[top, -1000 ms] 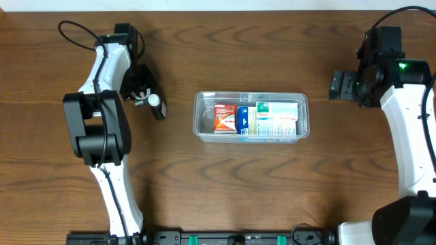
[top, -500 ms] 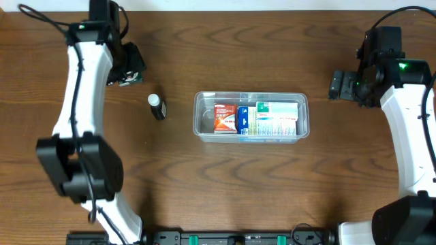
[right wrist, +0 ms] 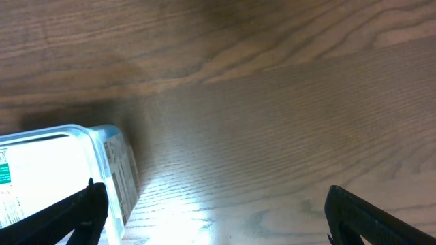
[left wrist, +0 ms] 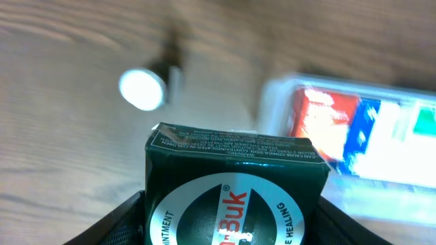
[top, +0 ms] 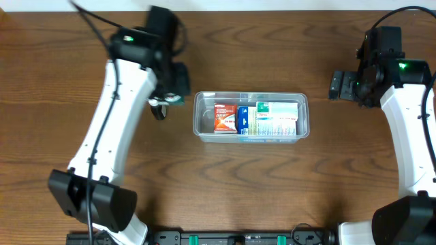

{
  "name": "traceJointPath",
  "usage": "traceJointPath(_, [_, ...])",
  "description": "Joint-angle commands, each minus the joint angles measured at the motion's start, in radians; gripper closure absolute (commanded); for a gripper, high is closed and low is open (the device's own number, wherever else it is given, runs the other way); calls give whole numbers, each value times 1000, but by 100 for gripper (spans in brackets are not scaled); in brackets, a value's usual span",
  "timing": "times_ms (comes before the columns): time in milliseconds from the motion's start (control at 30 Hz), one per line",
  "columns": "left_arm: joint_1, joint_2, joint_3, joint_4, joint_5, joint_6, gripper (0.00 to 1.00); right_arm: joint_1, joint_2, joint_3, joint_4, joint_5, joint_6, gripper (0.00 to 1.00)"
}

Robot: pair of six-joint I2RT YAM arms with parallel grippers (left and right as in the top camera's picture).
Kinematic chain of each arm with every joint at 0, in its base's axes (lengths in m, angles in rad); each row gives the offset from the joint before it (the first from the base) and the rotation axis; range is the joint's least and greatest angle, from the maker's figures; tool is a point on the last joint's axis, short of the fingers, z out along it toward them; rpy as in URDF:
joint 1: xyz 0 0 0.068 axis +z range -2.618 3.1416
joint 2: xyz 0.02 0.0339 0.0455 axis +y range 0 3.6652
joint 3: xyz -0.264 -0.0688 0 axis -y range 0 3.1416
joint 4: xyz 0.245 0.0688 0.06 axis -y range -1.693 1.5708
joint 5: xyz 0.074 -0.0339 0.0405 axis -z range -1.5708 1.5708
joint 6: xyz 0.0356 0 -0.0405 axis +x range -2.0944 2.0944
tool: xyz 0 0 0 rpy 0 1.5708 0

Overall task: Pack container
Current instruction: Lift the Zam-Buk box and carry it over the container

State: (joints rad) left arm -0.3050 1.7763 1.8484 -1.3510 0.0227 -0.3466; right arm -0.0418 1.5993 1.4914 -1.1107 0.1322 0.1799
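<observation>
The clear plastic container [top: 201, 127] sits mid-table holding an orange box [top: 224, 116], a blue box [top: 242, 120] and a green-and-white box [top: 276, 118]. It shows blurred in the left wrist view [left wrist: 276, 102] and at the left edge of the right wrist view [right wrist: 95, 146]. My left gripper [top: 170, 97] is gripping a dark green ointment box [left wrist: 235, 184], held above the table just left of the container. A small dark bottle with a white cap [top: 158, 109] [left wrist: 142, 89] stands beneath it. My right gripper [top: 338, 85] is open and empty, right of the container.
The wooden table [top: 259, 184] stretches around the container. The left arm [top: 109, 143] reaches diagonally across the left half. The right arm [top: 409, 129] runs along the right edge.
My left arm has swung from the far left corner rightward to the container's left end, carrying the green box. The right arm has not moved.
</observation>
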Motion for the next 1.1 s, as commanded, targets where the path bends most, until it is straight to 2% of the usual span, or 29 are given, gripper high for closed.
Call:
traceJointPath(0, [-77,-13,13,-13,-5,-99,36,-6,-22,16,-2,14,18,1])
traceJointPath(233, [-235,-8,-2,36,-9,-192,36,-6,-22,16,-2,14,18,1])
traceJointPath(400, [-295,13,-20,81,-9,-249,36,-6,-22,16,-2,14,18,1])
traceJointPath(667, [-339,67,-78,192,-9,-331,36,-6,-22,16,-2,14,18,1])
traceJointPath(1067, [-345,235,-93,207,-9,-348,36,-6,-22,16,-2,14,18,1])
